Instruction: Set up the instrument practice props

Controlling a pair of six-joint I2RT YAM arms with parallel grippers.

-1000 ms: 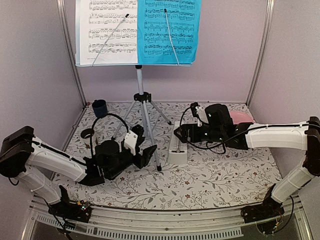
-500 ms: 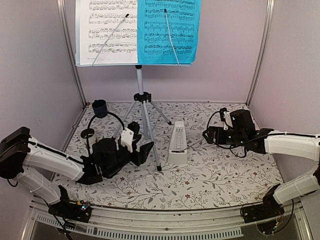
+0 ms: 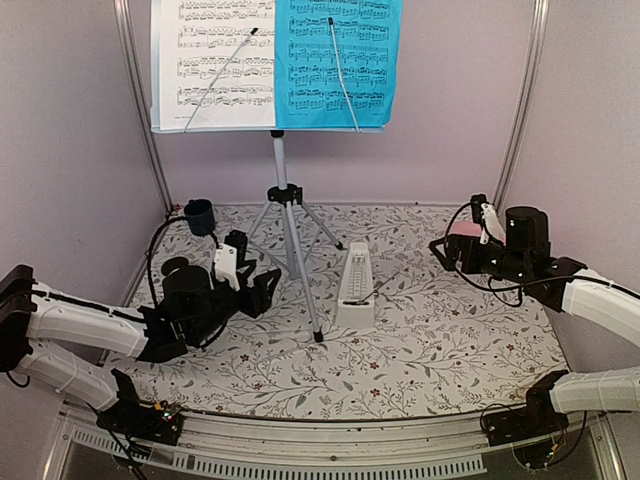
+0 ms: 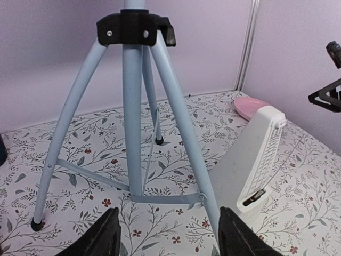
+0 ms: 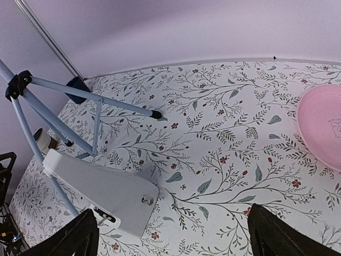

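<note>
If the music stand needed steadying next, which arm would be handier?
Left. The left gripper, open, faces the tripod legs of the music stand from close by. The right gripper sits over by the pink plate, the metronome between it and the stand.

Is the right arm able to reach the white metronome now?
Probably yes. The right gripper is open and faces the metronome, with only bare flowery table between them.

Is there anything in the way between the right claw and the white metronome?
No. Only bare flowery tablecloth lies between the right claw and the metronome. The pink plate sits off to the other side.
</note>
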